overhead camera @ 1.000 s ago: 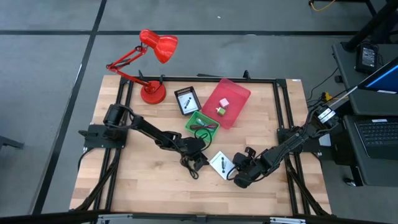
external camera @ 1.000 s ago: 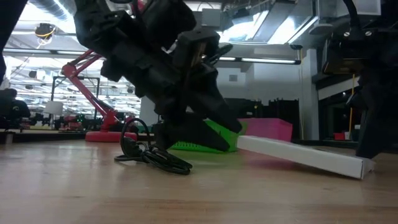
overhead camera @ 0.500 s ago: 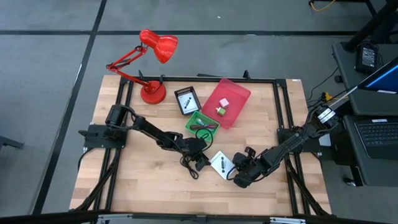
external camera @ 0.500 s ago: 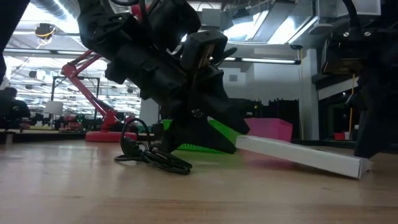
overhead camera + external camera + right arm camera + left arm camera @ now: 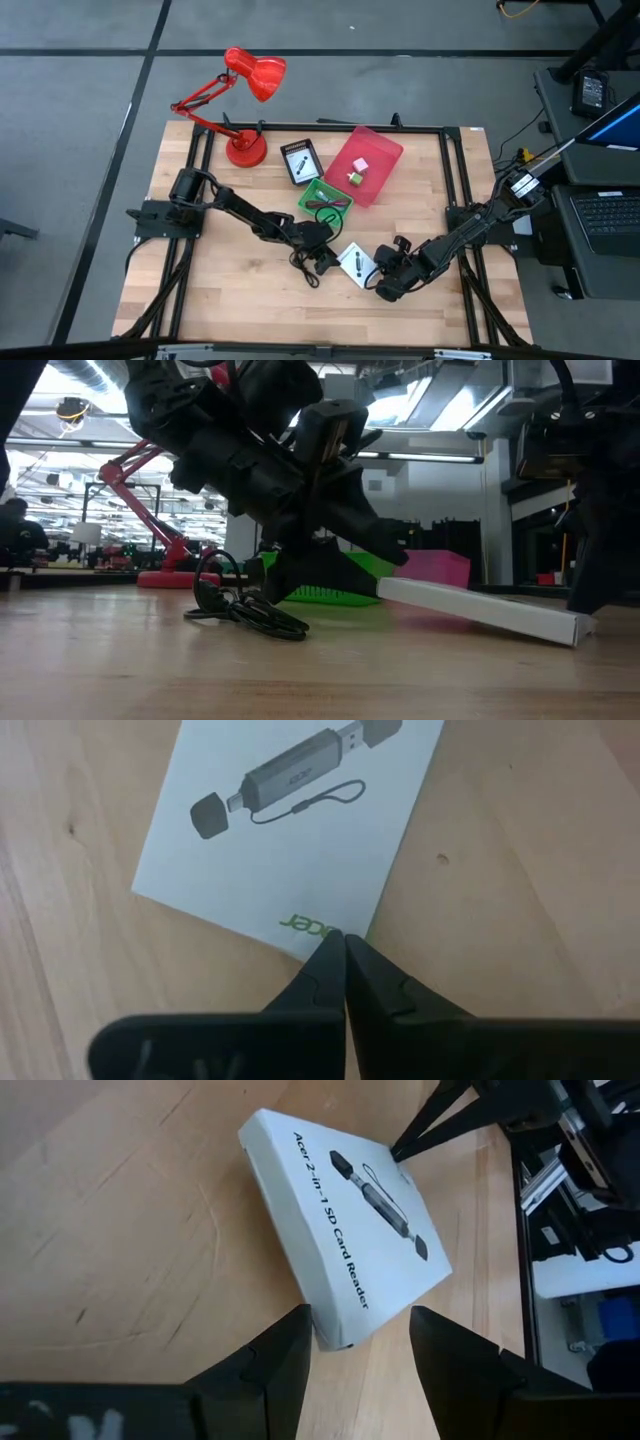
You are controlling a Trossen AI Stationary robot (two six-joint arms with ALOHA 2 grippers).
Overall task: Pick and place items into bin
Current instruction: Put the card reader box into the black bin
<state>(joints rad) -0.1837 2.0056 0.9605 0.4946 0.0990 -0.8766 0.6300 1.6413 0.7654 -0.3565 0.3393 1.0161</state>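
The left hand (image 5: 355,1355) sits low in the frame's centre, fingers spread around a corner of the white box (image 5: 345,1230). The right hand (image 5: 345,960), pinched shut and empty, touches the box's opposite edge on the tabletop (image 5: 240,290).

The surface (image 5: 230,290) is evenly lit from overhead, with soft shadows. In the low view, bright ceiling lights (image 5: 80,405) glare, leaving near arms silhouetted and blurred.

- Left arm reaches from the counter's left edge toward the middle, elbow low; the left gripper (image 5: 322,258) sits low, its fingers (image 5: 272,1370) spread apart with a corner of the white box between them.
- Right arm stretches in from the right edge; the right gripper (image 5: 383,287) points down-left, fingertips pressed together.
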